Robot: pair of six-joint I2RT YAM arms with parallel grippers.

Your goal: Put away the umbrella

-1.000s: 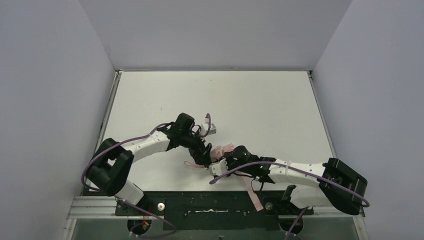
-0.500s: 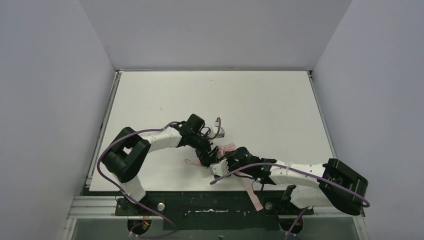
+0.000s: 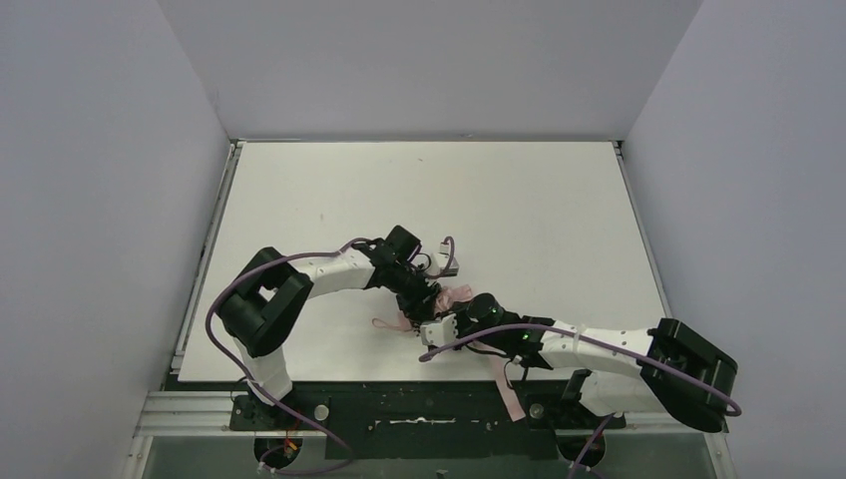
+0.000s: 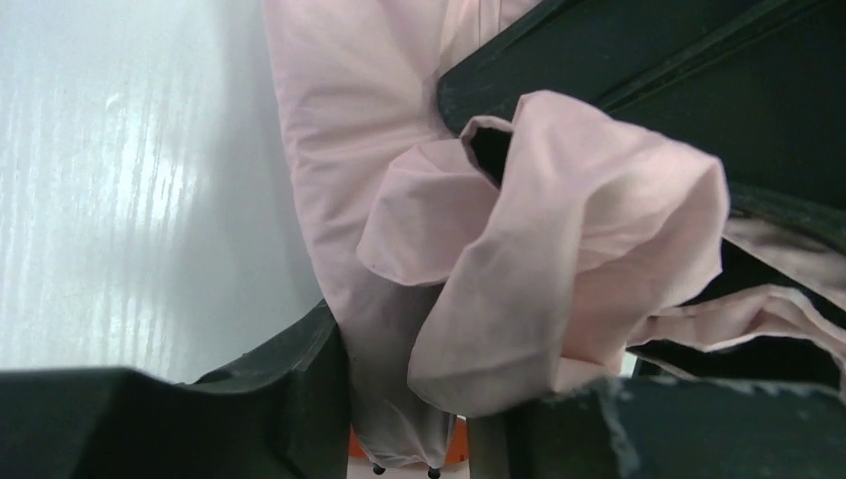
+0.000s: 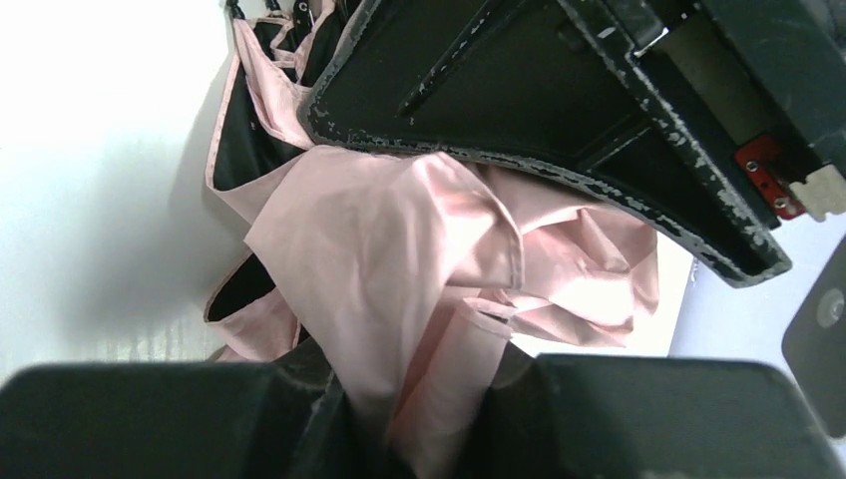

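The umbrella (image 3: 456, 294) is a crumpled bundle of pale pink fabric near the table's front middle, between both grippers. My left gripper (image 3: 424, 299) reaches it from the left. In the left wrist view its jaws (image 4: 439, 399) press folds of the pink fabric (image 4: 559, 259) from both sides. My right gripper (image 3: 440, 325) comes from the right and is shut on a fold of the same fabric (image 5: 399, 249), pinched between its fingers (image 5: 429, 409). The left gripper's black finger (image 5: 559, 110) lies right above it. Shaft and handle are hidden.
A pink strip (image 3: 506, 384) trails from the bundle under the right arm and over the table's near edge. A small pink loop (image 3: 384, 324) lies left of the grippers. The white table (image 3: 499, 200) is walled on three sides.
The left arm has moved down a little onto the umbrella, and its wide-open jaws have closed on the fabric. The right gripper has kept its hold without moving.
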